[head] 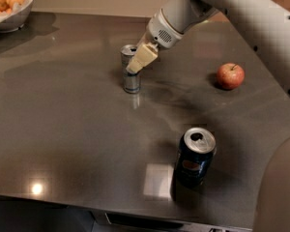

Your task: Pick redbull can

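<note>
Our gripper (137, 64) is up against the can (132, 82), which stands upright on the table (63, 129); we cannot tell whether it has clamped. Reach looks done; lifting is left.

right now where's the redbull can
In the camera view the redbull can stands upright on the table's far half, left of centre, with the gripper at its upper part and the apple further right.

The hand (134, 67) is at the top of the redbull can (131, 83) on the desk (63, 129). A red apple (230, 75) and a dark can (194, 157) stand apart.
</note>
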`<state>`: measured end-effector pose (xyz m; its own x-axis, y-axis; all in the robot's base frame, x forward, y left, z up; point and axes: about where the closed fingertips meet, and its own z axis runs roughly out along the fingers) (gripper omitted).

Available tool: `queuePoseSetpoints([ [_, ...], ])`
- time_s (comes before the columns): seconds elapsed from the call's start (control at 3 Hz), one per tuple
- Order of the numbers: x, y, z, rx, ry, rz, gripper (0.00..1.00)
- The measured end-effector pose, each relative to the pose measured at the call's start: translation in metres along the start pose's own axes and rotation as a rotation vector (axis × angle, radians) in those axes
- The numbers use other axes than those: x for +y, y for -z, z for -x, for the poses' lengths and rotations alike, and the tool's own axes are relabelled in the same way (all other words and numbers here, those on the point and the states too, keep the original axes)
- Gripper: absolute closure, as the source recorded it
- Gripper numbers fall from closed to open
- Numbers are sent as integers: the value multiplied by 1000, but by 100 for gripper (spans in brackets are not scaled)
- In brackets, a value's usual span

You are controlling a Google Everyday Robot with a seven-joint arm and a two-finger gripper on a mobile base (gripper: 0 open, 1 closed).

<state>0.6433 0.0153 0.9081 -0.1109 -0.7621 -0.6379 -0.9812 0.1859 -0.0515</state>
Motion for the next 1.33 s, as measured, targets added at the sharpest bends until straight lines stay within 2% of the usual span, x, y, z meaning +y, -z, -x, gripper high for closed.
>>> queuePoseSetpoints([
  [0.67, 11, 7, 9, -44, 14, 47, 88],
  [1.0, 13, 26, 16, -53, 28, 57, 100],
  [1.33, 15, 50, 22, -47, 46, 63, 100],
])
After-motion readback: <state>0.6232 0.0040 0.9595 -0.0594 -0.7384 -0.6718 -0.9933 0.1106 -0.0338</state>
